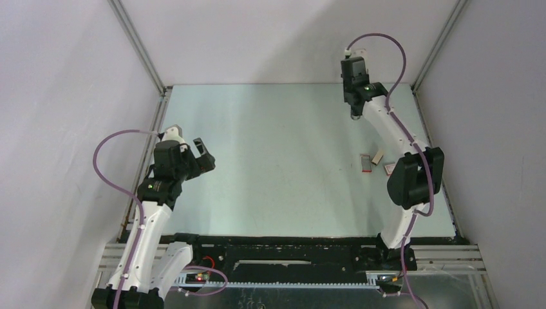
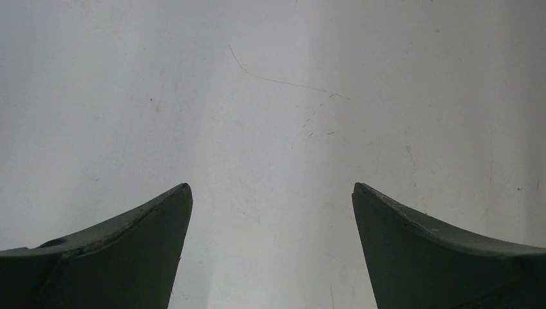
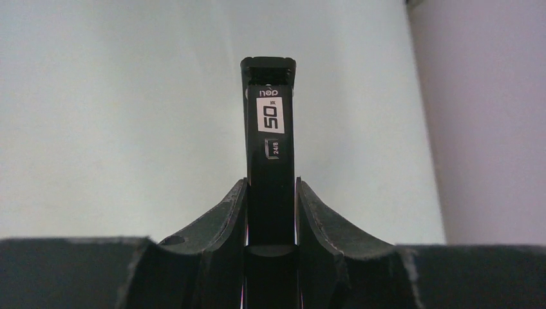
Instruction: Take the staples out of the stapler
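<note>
The stapler is off the table, held up over its far right corner by the right claw, which pinches the black bar by its two long sides with the free end sticking out ahead of the fingers. The left claw is spread wide over bare table near the left edge and holds nothing. By the look of it the stapler is stiff and fairly light. Its flanks are smooth and narrow, so a side pinch could let it twist or slide if the free end is pushed. A hold nearer the middle of its length, square across the flat sides, seems safest, and it would leave the end clear for the other claw to work. Any staples that come out will be tiny and easily scattered. On the upper face a small word reads something like "nop", though I cannot be sure. Below it a white label carries a large "50" with finer print too small to read, and under that a small panel shows "24/8". A red-and-white box and a silvery-beige piece lie near the right edge.
</note>
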